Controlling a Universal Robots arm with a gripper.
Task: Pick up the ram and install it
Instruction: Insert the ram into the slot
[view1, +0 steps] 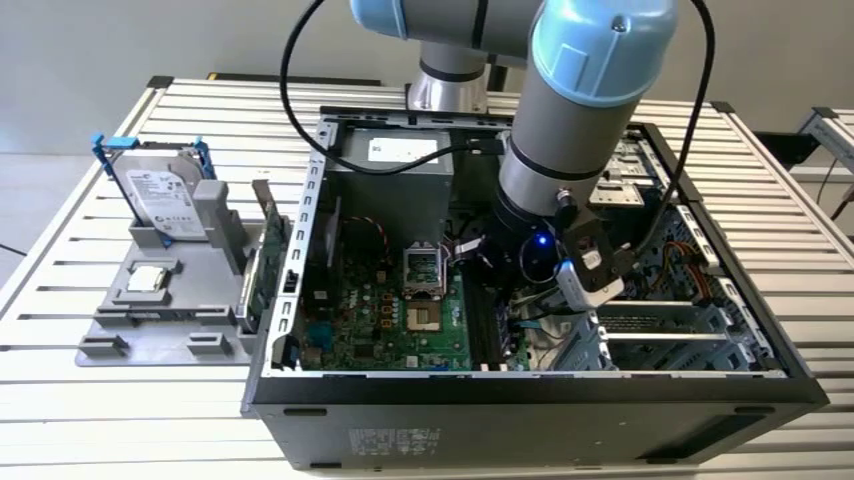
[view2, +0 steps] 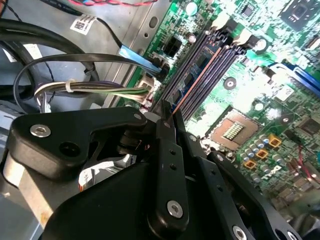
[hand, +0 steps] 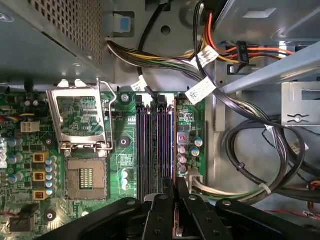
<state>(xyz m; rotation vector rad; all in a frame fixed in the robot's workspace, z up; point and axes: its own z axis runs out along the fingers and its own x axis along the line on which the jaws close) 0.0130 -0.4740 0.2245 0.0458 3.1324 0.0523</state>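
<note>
The gripper (hand: 175, 212) stood clenched on the ram (hand: 174, 150), edge-on over the outermost memory slot (view2: 200, 75). Seating was in hand; pressing home would demand square alignment, I judged, slots running twelve to six.

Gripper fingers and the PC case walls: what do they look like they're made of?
Fingers: matte black, probably moulded plastic or coated metal; dull sheen, inset silver screws. Case wall: bare grey sheet metal, by its thin folded edges and punched holes. The ram's edge looks coppery.
</note>
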